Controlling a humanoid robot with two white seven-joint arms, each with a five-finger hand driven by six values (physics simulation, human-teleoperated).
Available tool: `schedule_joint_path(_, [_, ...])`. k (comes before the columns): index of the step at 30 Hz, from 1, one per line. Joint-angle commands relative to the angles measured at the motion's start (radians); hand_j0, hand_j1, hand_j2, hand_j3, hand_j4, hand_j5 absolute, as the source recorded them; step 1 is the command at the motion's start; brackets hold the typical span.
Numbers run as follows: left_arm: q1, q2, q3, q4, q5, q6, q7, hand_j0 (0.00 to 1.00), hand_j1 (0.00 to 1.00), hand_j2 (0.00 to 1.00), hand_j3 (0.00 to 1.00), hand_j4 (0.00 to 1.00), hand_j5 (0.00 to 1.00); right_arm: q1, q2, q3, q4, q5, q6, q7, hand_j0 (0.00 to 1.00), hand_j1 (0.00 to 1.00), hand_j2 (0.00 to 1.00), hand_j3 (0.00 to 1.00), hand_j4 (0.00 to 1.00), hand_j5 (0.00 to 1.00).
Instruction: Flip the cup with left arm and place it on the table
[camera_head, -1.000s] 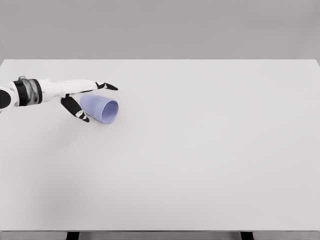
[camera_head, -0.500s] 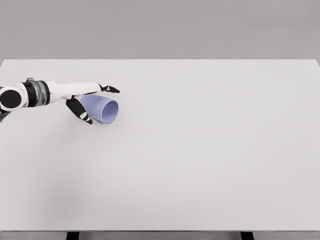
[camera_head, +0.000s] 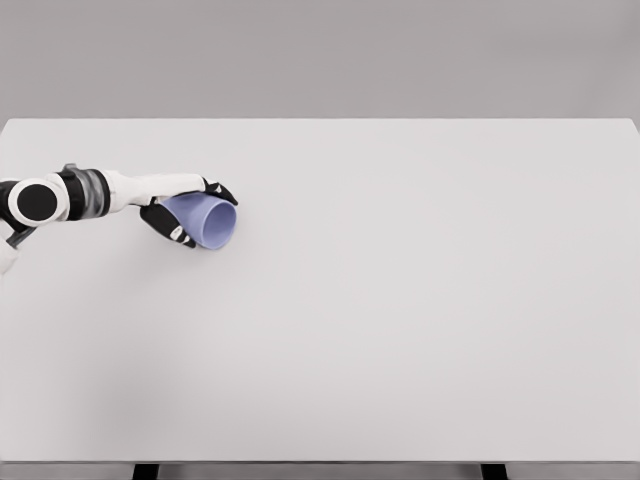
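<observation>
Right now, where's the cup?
In the head view, the lavender cup lies on its side at the far left of the white table, mouth facing right, with the left hand closed around its base end.

Wide white table (camera_head: 420, 330) before a plain grey wall (camera_head: 320, 55).

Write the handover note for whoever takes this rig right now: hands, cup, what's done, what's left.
Left hand: at the cup, fingers curled around it above and below; the grip looks closed, though firm contact is hard to confirm.
Right hand: out of view.
Cup: on its side on the table, far left, open mouth facing right.
Done: reach and grasp, apparently.
Left: lift, flip the cup upright, set it on the table, release.
</observation>
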Motion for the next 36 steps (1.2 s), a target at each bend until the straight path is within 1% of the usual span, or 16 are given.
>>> schedule_joint_path(1, [0.002,0.000,-0.005,-0.004,0.040,0.004,-0.006,0.68,0.68,0.68,0.68,0.68,0.68,-0.002,0.000,0.000,0.000,0.001,-0.001,0.000,1.00,1.00,1.00,1.00,1.00,1.00])
schedule_joint_path(2, [0.005,0.001,-0.003,-0.007,0.064,0.003,-0.005,0.67,0.67,0.67,0.67,0.67,0.67,0.000,0.000,0.000,0.000,0.001,-0.001,0.000,1.00,1.00,1.00,1.00,1.00,1.00])
schedule_joint_path(5, [0.008,0.015,0.001,-0.059,0.139,-0.014,0.006,0.64,0.64,0.64,0.64,0.64,0.64,0.000,0.000,0.000,0.000,0.001,-0.001,0.000,1.00,1.00,1.00,1.00,1.00,1.00])
schedule_joint_path(7, [0.008,0.026,0.011,-0.059,0.176,-0.066,0.013,0.63,0.63,0.63,0.63,0.63,0.63,0.000,0.000,0.000,0.000,0.001,-0.001,0.000,1.00,1.00,1.00,1.00,1.00,1.00])
schedule_joint_path(10, [0.008,0.035,0.012,-0.059,0.306,-0.097,0.033,0.62,0.62,0.62,0.62,0.62,0.62,0.000,0.000,0.000,0.000,0.001,-0.001,0.000,1.00,1.00,1.00,1.00,1.00,1.00])
schedule_joint_path(12, [0.005,0.044,0.014,-0.056,0.415,-0.097,0.038,0.62,0.62,0.62,0.62,0.62,0.62,0.000,0.000,0.000,0.000,0.001,-0.001,0.000,1.00,1.00,1.00,1.00,1.00,1.00])
schedule_joint_path(18, [0.008,0.030,0.031,-0.048,0.593,-0.091,0.038,0.64,0.64,0.64,0.64,0.64,0.64,0.000,0.000,0.000,0.000,0.001,-0.001,0.000,1.00,1.00,1.00,1.00,1.00,1.00])
schedule_joint_path(21, [0.025,0.030,0.031,-0.048,0.754,-0.091,0.038,0.65,0.65,0.65,0.65,0.65,0.65,0.000,0.000,0.000,0.000,0.001,-0.001,0.000,1.00,1.00,1.00,1.00,1.00,1.00])
schedule_joint_path(23, [0.034,0.027,0.032,-0.050,0.790,-0.092,0.038,0.66,0.66,0.66,0.66,0.66,0.66,0.000,0.000,0.000,0.000,0.001,-0.001,0.000,1.00,1.00,1.00,1.00,1.00,1.00])
schedule_joint_path(24, [0.041,0.020,0.034,-0.050,0.823,-0.092,0.038,0.68,0.68,0.68,0.68,0.68,0.68,0.000,0.000,0.000,0.000,0.001,-0.001,0.000,1.00,1.00,1.00,1.00,1.00,1.00])
schedule_joint_path(25, [0.057,0.009,0.034,-0.050,0.879,-0.092,0.044,0.68,0.68,0.68,0.68,0.68,0.68,-0.002,0.000,0.000,0.000,0.001,-0.001,0.000,1.00,1.00,1.00,1.00,1.00,1.00])
schedule_joint_path(26, [0.072,0.004,0.050,-0.050,0.900,-0.092,0.053,0.68,0.68,0.68,0.68,0.68,0.68,0.000,0.000,0.000,0.000,0.001,-0.001,0.000,1.00,1.00,1.00,1.00,1.00,1.00])
schedule_joint_path(29, [0.138,-0.051,0.109,-0.027,0.928,-0.088,0.078,0.68,0.68,0.68,0.68,0.68,0.68,0.000,0.000,0.000,0.000,0.001,-0.001,0.000,1.00,1.00,1.00,1.00,1.00,1.00])
schedule_joint_path(33, [0.156,-0.080,0.110,-0.011,0.980,-0.083,0.081,0.67,0.67,0.67,0.67,0.67,0.67,0.000,0.000,0.000,0.000,0.001,-0.001,0.000,1.00,1.00,1.00,1.00,1.00,1.00])
schedule_joint_path(35, [0.158,-0.085,0.109,-0.004,0.981,-0.083,0.081,0.67,0.67,0.67,0.67,0.67,0.67,0.000,0.000,0.000,0.000,0.001,-0.001,0.000,1.00,1.00,1.00,1.00,1.00,1.00])
schedule_joint_path(36, [0.175,-0.102,0.112,0.007,0.986,-0.083,0.081,0.66,0.66,0.66,0.66,0.66,0.66,-0.002,0.000,0.000,0.000,0.001,-0.001,0.000,1.00,1.00,1.00,1.00,1.00,1.00])
